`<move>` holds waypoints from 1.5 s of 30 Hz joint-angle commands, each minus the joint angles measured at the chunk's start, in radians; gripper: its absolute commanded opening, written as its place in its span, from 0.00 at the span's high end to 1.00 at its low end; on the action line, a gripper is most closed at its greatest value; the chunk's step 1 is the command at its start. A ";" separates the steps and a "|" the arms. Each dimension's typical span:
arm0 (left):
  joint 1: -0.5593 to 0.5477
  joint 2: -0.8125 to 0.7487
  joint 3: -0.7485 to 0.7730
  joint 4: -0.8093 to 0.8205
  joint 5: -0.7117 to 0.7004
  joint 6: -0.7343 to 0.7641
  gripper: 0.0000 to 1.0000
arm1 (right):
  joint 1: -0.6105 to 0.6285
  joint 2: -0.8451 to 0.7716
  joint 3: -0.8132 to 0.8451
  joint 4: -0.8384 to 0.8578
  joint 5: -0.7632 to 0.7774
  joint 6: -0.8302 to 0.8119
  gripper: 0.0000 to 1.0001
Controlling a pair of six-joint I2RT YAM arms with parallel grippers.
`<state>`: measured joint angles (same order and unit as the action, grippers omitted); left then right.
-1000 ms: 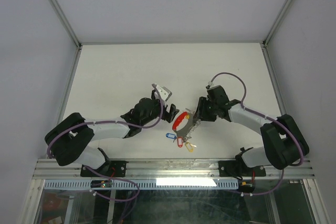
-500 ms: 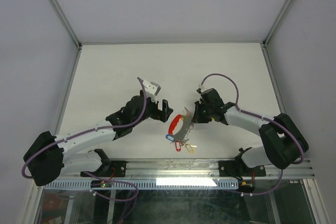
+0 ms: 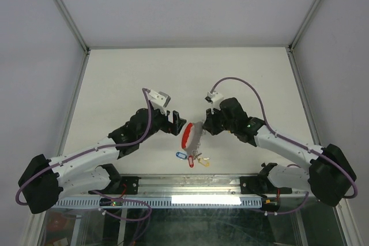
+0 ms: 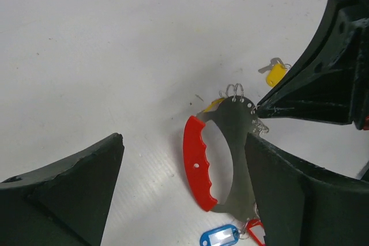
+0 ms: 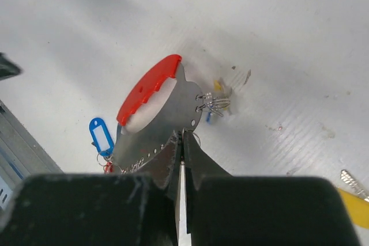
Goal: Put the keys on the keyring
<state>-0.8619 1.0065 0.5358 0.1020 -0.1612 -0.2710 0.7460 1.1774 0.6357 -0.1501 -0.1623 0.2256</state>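
Note:
The keyring (image 3: 190, 135) is a D-shaped piece with a red scalloped arc (image 4: 199, 168) and a grey metal plate (image 5: 167, 125). My right gripper (image 5: 183, 137) is shut on the plate's edge and holds it tilted over the table. Keys hang at the plate's lower end: a blue tag (image 3: 181, 155), a red tag (image 3: 191, 159) and a yellow tag (image 3: 203, 162). Small wire rings (image 5: 214, 103) stick out of the plate's holes. My left gripper (image 4: 184, 139) stands open just left of the keyring, its fingers not touching it. In the top view the left gripper (image 3: 177, 122) faces the right gripper (image 3: 204, 128).
Another yellow-tagged key (image 4: 275, 74) lies on the white table beyond the keyring, also at the right wrist view's lower right as a yellow tag (image 5: 354, 205). The aluminium rail (image 3: 190, 184) runs along the near edge. Grey walls enclose the table (image 3: 144, 79).
My right gripper has shut on the keyring's plate and carried it slightly left. The left arm has stretched out, its gripper drawing back a little to the left and staying open.

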 commanded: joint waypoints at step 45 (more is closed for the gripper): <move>0.004 0.188 -0.372 1.126 0.662 0.592 0.53 | 0.124 -0.296 0.044 0.082 -0.456 -1.081 1.00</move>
<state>-0.8623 1.1801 0.1539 1.1469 0.4168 0.2245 0.8650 0.8829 0.6350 -0.1947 -0.5804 -0.9161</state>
